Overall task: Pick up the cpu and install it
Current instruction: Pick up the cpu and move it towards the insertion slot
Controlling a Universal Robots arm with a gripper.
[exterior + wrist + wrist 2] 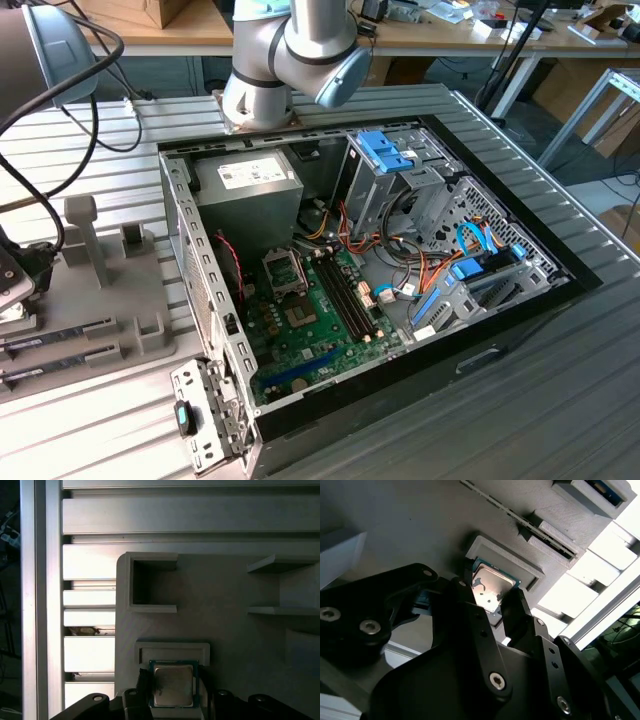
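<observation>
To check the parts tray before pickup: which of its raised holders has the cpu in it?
The low framed holder at the gripper; the cpu lies in it. The open-sided square holder nearby is empty.

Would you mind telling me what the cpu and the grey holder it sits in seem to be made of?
The cpu: a dull silver-grey metal lid, judging by its soft glare in both wrist views, over a thin green, board-like rim. The grey holder: probably matte plastic, perhaps printed, since fine parallel lines texture its raised edges in the second wrist view.
</observation>
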